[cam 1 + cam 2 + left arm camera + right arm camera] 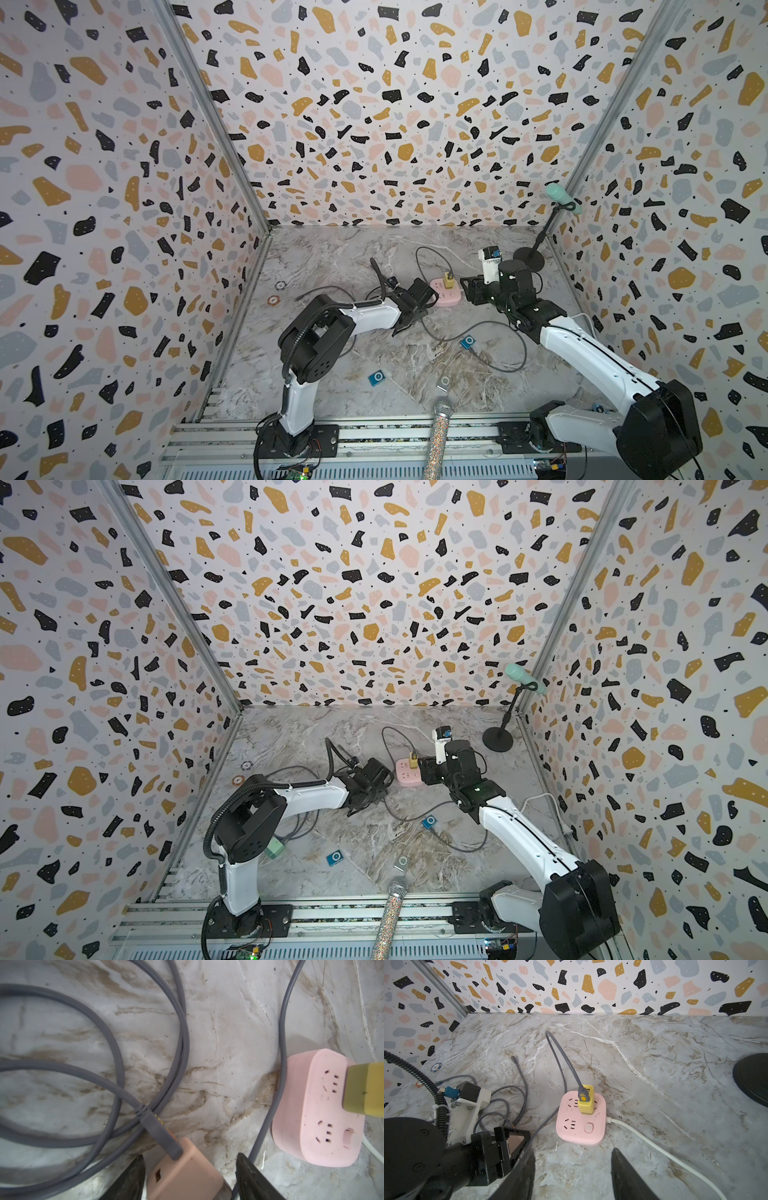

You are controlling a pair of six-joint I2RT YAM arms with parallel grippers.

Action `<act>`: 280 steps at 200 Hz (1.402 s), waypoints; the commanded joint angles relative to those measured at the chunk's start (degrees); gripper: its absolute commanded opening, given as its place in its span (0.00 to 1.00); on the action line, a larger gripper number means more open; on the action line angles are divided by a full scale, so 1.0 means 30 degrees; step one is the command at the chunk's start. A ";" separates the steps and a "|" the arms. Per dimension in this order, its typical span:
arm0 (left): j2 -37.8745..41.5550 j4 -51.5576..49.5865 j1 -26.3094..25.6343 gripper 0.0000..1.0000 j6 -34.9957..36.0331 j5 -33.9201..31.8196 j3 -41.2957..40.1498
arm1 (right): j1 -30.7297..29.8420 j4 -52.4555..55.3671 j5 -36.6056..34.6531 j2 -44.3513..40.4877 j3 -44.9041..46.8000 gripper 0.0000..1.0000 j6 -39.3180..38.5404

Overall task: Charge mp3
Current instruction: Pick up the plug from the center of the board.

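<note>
On marbled counter, flanking peach charger block with left fingers, grip unclear; right fingers spread empty beside pink square power strip

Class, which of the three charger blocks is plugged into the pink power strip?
The yellow charger, upright in the power strip. The peach charger is between the fingers of the left gripper; the green charger lies loose.
</note>
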State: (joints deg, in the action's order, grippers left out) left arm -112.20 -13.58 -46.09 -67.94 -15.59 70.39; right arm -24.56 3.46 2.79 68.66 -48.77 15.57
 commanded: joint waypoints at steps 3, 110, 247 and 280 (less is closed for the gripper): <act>-0.0450 -0.1699 -0.0076 0.64 0.0911 -0.0392 -0.0033 | -0.0094 -0.0562 0.0094 -0.0066 0.0111 0.59 0.0239; 0.1634 -0.5603 -0.0075 0.59 1.0143 -0.1525 -0.1453 | -0.0126 -0.0964 0.1683 0.0433 0.0408 0.59 0.0702; 0.3617 -0.0596 -0.0187 0.62 0.7581 0.0996 -0.5246 | -0.0764 -0.0919 0.2440 0.1523 0.0207 0.59 0.1019; 0.2938 0.0481 -0.0153 0.60 0.6495 0.1726 -0.5256 | -0.1030 -0.0807 0.2550 0.1983 0.0007 0.59 0.0976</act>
State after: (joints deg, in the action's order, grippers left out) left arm -101.10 -15.38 -46.59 -44.66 -13.50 55.72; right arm -26.94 1.26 9.80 74.30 -47.35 18.13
